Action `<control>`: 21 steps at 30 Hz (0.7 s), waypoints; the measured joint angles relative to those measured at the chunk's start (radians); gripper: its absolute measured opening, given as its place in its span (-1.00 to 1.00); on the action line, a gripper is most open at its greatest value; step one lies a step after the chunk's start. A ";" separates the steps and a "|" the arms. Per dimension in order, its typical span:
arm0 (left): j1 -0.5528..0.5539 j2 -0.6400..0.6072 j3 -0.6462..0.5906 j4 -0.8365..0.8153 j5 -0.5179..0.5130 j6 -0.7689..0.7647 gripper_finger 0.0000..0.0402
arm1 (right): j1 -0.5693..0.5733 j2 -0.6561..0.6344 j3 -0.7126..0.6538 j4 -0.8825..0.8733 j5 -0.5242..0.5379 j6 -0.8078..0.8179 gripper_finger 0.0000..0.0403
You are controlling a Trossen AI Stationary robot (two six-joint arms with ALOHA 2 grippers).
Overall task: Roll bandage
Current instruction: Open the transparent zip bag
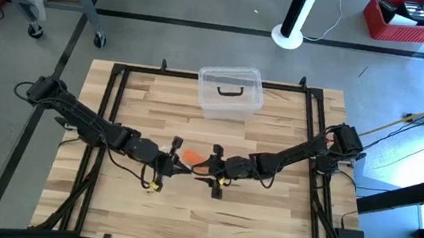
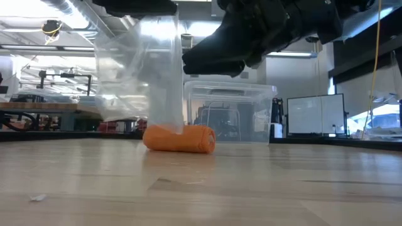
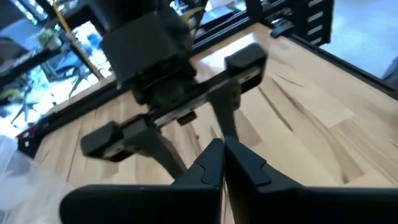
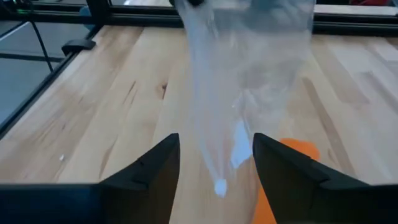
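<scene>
An orange bandage [image 2: 180,139], already wound into a short roll, is seen lying on the wooden table [image 1: 264,221] just 6 o'clock of centre, between the two grippers and 6 o'clock of a clear plastic box [image 1: 230,91]. The left gripper [image 1: 173,161], at the roll's 9 o'clock, is pinched shut on a clear plastic wrapper [image 2: 147,69], which is held hanging above the roll. The right gripper [image 4: 216,163], at its 3 o'clock, is shown with fingers spread and nothing between them. The roll is judged light, soft and easily squashed or unwound; it is best taken across its middle, with a gentle squeeze so the loose end stays trapped under the fingers.
</scene>
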 joint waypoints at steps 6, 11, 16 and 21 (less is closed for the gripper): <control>0.006 0.000 0.000 0.013 0.010 0.001 -1.00 | 0.000 0.005 0.000 0.063 0.046 -0.036 0.03; 0.006 0.000 0.000 0.014 0.026 -0.008 -1.00 | -0.001 0.005 0.000 0.066 0.090 -0.100 -0.01; 0.006 0.000 0.000 0.011 0.040 -0.024 -1.00 | -0.001 0.005 0.000 0.052 0.074 -0.112 -0.13; 0.009 0.000 0.000 -0.048 -0.006 -0.079 -1.00 | 0.015 -0.021 -0.001 -0.092 0.012 -0.104 -0.19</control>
